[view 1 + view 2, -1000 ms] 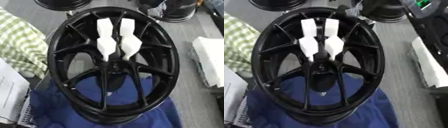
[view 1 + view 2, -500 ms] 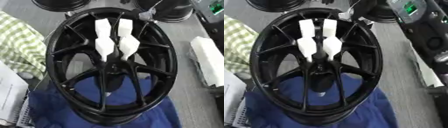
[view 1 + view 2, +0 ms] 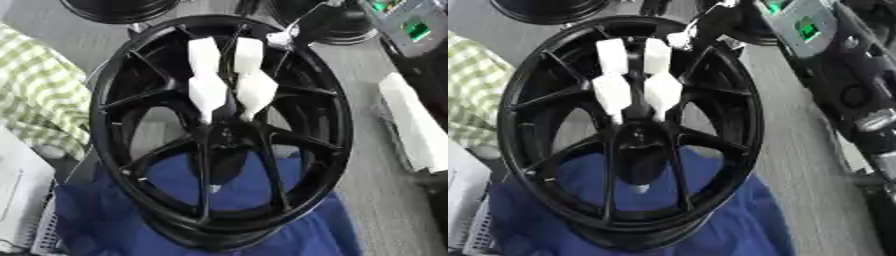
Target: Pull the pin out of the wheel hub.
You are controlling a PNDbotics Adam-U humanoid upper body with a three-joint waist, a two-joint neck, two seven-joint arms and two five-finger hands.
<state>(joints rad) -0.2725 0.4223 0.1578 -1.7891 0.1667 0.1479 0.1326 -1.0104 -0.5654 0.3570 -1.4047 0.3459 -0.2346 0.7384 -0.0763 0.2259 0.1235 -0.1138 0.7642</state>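
the black wheel hub (image 3: 219, 135) lies flat with its spokes facing up, and everything else sits around it. its near edge rests on a blue cloth (image 3: 306, 235) that shows through the lower spoke gaps. two white blocky pieces (image 3: 229, 75) stand side by side over the hub's upper spokes, each narrowing to a point that aims down at the dark centre. just below that centre, between two lower spokes, there is a small pale tip (image 3: 640, 188); it may be the pin, but i cannot tell for sure. the pale tip of my right gripper sits at the hub's upper right rim.

to the hub's left lies a green and white checked cloth (image 3: 35, 95). to its right, on the grey surface, lies a long white pad (image 3: 416, 125). a grey device with a green screen (image 3: 802, 27) sits beyond the hub's upper right, and black arm segments with a silver joint (image 3: 872, 120) run down the right side in the right eye view. my right gripper shows in both views, with its fingers set wide open.
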